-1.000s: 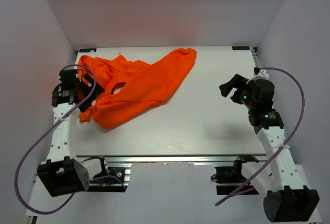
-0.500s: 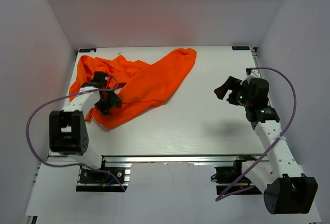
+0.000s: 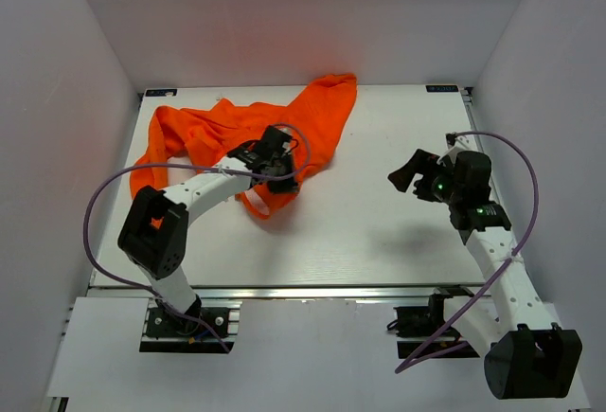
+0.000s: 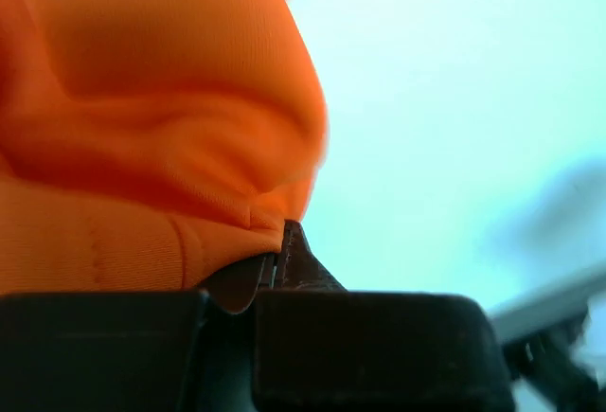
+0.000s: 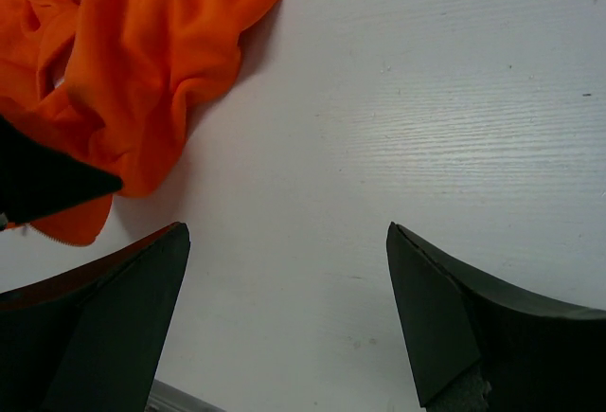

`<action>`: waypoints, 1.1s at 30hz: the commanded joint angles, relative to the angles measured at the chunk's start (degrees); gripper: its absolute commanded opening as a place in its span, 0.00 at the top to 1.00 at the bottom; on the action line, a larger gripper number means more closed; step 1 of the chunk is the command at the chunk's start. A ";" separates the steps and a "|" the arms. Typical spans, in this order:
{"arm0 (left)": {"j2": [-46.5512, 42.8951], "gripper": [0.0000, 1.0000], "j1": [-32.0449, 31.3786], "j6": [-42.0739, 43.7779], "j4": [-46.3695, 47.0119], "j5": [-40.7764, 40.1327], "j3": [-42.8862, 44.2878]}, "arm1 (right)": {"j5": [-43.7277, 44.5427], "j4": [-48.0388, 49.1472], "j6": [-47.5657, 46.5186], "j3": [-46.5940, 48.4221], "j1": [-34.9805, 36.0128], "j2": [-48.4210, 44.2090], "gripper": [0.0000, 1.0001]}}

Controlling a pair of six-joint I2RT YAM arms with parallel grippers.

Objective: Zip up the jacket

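I see the jacket [image 3: 204,133] bunched on the far-left area of the table [image 3: 379,241]. The left gripper [image 4: 281,241] is clamped on a fold of its fabric. The right gripper [image 5: 284,241] hangs spread wide, apart from it. The corner labels [image 3: 440,87] are too small to read.

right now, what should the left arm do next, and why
Probably draw the left gripper slightly toward the bare middle of the table without letting go. It is shut on a fold of the jacket, which lies crumpled toward the far left; pulling should spread it so the front edges can be found. The right gripper hovers open, apart from the cloth.
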 commanded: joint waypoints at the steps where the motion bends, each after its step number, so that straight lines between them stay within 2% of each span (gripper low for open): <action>1: -0.54 1.00 -6.13 3.35 4.68 5.62 7.65 | -1.00 1.89 -0.48 -0.60 -0.25 -1.80 0.11; 4: 2.81 1.00 -9.92 5.65 4.33 10.71 11.01 | 1.20 2.06 -0.13 -1.04 -0.25 -3.03 0.10; 6: 3.78 0.80 -11.59 7.40 4.51 14.66 12.60 | 2.34 1.80 -0.04 -0.87 -0.25 -3.38 0.11; 7: 3.69 0.43 -12.20 9.24 4.07 14.77 12.95 | 2.69 1.63 -0.04 -0.87 -0.25 -3.29 0.11; 8: 3.43 0.16 -12.82 10.21 2.33 14.25 13.65 | 2.87 1.10 -0.30 -0.61 -0.25 -3.21 0.11; 9: 2.38 0.02 -13.43 10.83 1.18 11.55 13.74 | 3.13 0.84 -0.65 -0.43 -0.25 -2.77 0.11; 12: -2.35 0.02 -13.35 10.23 -5.23 2.77 12.69 | 1.74 0.83 -0.83 -0.43 -0.25 -1.89 0.11; 13: -3.85 0.02 -13.35 9.53 -7.08 -5.71 12.17 | 0.95 1.10 -1.00 -0.34 -0.25 -1.71 0.11; 16: -11.23 0.02 -9.41 5.40 -14.37 -14.20 10.41 | -1.95 1.80 -1.79 -0.25 -0.16 -1.10 0.11; 19: -17.83 0.02 0.86 -0.48 -17.54 -17.73 6.72 | -0.74 1.37 -3.11 1.41 3.60 0.13 0.11; 20: -18.89 0.02 6.11 -2.41 -18.60 -19.32 5.41 | 3.45 1.10 -3.63 2.11 8.92 1.09 0.11; 21: -19.42 0.02 8.60 -5.57 -19.65 -20.20 3.04 | 6.27 0.40 -4.42 3.95 12.46 1.80 0.11; 22: -19.77 0.02 11.32 -6.64 -21.67 -18.64 1.89 | 8.91 -0.04 -6.61 5.10 16.58 2.76 0.11; 23: -19.69 0.02 16.04 -6.91 -22.12 -17.15 -0.73 | 12.85 -0.30 -7.32 7.28 23.93 4.95 0.11; 26: -19.95 0.02 23.37 -8.06 -20.39 -13.90 -5.84 | 14.55 0.83 -8.13 9.41 32.84 10.39 0.11; 27: -20.21 0.02 24.43 -7.71 -18.28 -12.58 -9.34 | 15.17 2.14 -7.69 10.46 34.36 11.90 0.11; 31: -18.12 0.02 25.41 -5.25 -5.73 -7.30 -13.49 | 18.69 3.20 -4.70 14.50 40.69 22.26 0.11; 33: -14.08 0.02 25.58 -5.07 -4.11 -7.46 -13.33 | 19.66 3.12 -0.66 16.35 42.90 28.15 0.11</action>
